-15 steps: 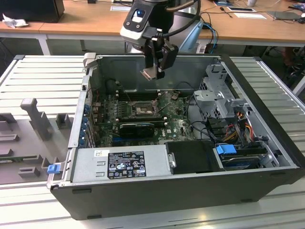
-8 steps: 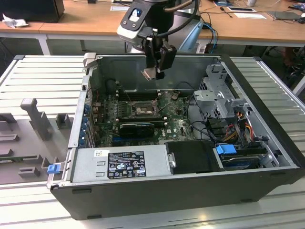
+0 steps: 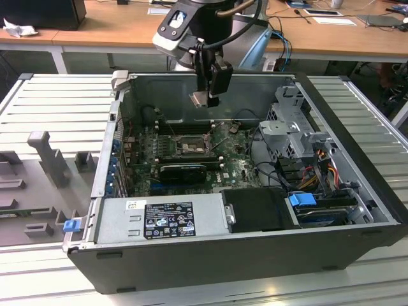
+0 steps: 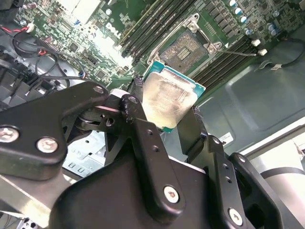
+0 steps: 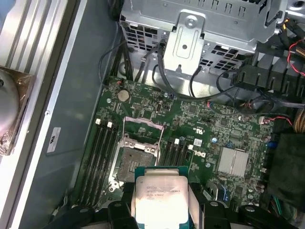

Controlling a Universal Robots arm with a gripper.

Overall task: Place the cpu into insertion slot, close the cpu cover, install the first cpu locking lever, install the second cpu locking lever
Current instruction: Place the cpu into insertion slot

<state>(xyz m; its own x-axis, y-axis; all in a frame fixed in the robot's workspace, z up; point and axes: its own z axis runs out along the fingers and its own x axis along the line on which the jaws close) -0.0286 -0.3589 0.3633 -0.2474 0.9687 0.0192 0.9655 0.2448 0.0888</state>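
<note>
The fingers (image 4: 143, 138) grip the cpu (image 4: 167, 101) by its edges, metal top toward the wrist, high over the computer case (image 3: 255, 268), with the bare insertion slot (image 3: 191, 148) well below it.

power supply label (image 3: 167, 220), cpu (image 5: 161, 200) print, neither legible

Open case (image 3: 223, 264) lies on slatted bench (image 3: 54, 95). Inside: green motherboard (image 3: 239, 159), black graphics card (image 3: 183, 171), grey power supply (image 3: 159, 220) nearest the camera, drive cage (image 3: 290, 131) at the exterior view's right. Blue clip (image 3: 71, 224) on the case corner beside the supply.
</note>
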